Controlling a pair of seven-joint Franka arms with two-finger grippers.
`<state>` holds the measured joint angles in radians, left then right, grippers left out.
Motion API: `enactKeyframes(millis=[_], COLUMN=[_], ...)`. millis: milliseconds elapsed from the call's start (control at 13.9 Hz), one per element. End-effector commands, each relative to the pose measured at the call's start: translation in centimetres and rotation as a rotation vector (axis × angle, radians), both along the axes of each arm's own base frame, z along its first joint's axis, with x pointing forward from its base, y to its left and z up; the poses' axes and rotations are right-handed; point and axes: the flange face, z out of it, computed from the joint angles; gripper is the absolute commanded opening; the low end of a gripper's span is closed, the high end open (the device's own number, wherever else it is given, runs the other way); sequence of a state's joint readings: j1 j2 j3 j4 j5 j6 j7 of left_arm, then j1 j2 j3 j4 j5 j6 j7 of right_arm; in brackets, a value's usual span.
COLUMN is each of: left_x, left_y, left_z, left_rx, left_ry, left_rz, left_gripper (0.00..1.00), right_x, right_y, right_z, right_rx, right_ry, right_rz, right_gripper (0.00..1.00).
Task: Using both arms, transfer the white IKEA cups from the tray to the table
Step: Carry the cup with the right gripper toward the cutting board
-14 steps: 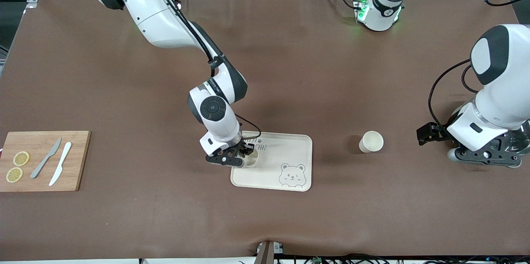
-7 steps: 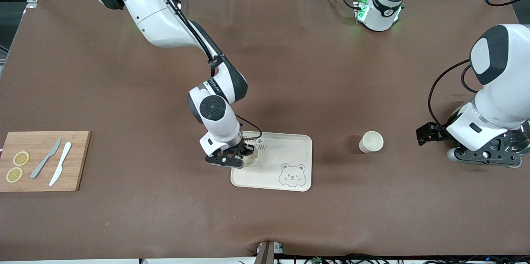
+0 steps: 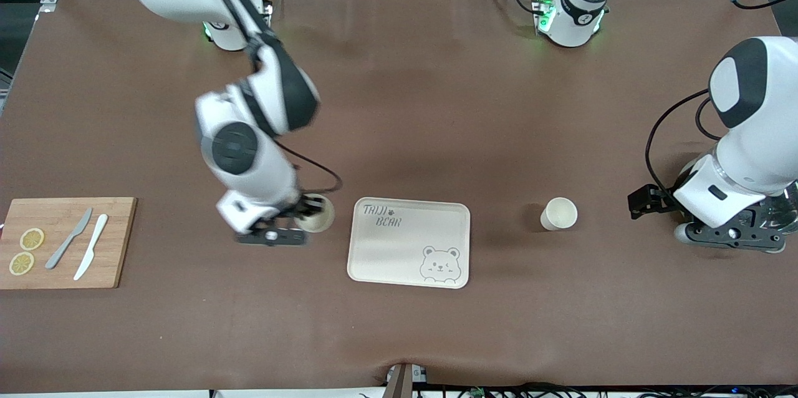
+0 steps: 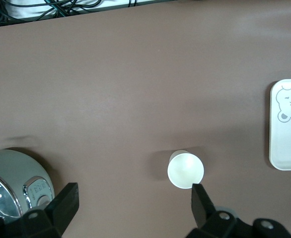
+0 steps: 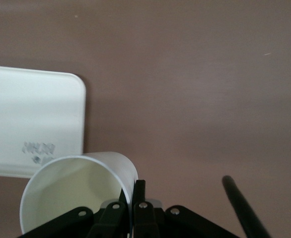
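One white cup (image 3: pixel 319 214) is pinched by its rim in my right gripper (image 3: pixel 304 213), just off the bear-printed tray (image 3: pixel 408 242), toward the right arm's end. In the right wrist view the fingers (image 5: pixel 139 194) are shut on the cup's wall (image 5: pixel 76 188), with the tray's corner (image 5: pixel 36 119) beside it. The other white cup (image 3: pixel 559 213) stands upright on the table between the tray and my left gripper (image 3: pixel 729 236). The left gripper (image 4: pixel 134 208) is open and empty, well above the table; that cup (image 4: pixel 185 170) stands just ahead of one finger.
A wooden cutting board (image 3: pixel 118 242) with two lemon slices, a grey knife and a white knife lies at the right arm's end. A round grey device (image 4: pixel 11 183) sits beside the left gripper. The tray (image 4: pixel 287 124) has nothing on it.
My right arm has swung from over the tray toward the right arm's end, carrying the cup off the tray. The left arm and the other cup have not moved.
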<state>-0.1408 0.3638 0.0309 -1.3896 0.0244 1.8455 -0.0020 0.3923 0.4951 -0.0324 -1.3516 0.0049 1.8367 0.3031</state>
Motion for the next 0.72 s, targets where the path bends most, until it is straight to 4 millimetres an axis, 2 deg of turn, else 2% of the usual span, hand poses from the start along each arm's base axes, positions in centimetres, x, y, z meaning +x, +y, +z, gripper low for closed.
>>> enactKeyframes(millis=[0, 144, 288, 359, 431, 647], left_x=[-0.5, -0.7, -0.9, -1.2, -1.4, -1.4], left_y=[-0.5, -0.2, -0.8, -1.9, -2.9, -3.1], left_z=[0.8, 1.9, 1.9, 1.6, 1.3, 1.2], left_rx=[0.017, 0.013, 0.011, 0.016, 0.020, 0.043], left_ry=[-0.010, -0.026, -0.024, -0.003, 0.010, 0.009], left_rz=[-0.007, -0.004, -0.004, -0.018, -0.022, -0.021], left_gripper=[1.00, 1.00, 1.00, 1.00, 1.00, 1.00], right_x=[-2.6, -3.2, -3.2, -3.4, -3.7, -4.4], right_y=[-9.5, -13.9, -18.5, -19.9, -21.1, -22.0], right_z=[0.1, -1.5, -4.3, -6.1, -7.7, -11.5], right_rx=[0.020, 0.023, 0.027, 0.029, 0.027, 0.019], right_ry=[0.034, 0.029, 0.008, -0.007, -0.026, -0.078], right_rz=[0.136, 0.183, 0.245, 0.272, 0.279, 0.286], right_gripper=[0.00, 0.00, 0.00, 0.00, 0.00, 0.00])
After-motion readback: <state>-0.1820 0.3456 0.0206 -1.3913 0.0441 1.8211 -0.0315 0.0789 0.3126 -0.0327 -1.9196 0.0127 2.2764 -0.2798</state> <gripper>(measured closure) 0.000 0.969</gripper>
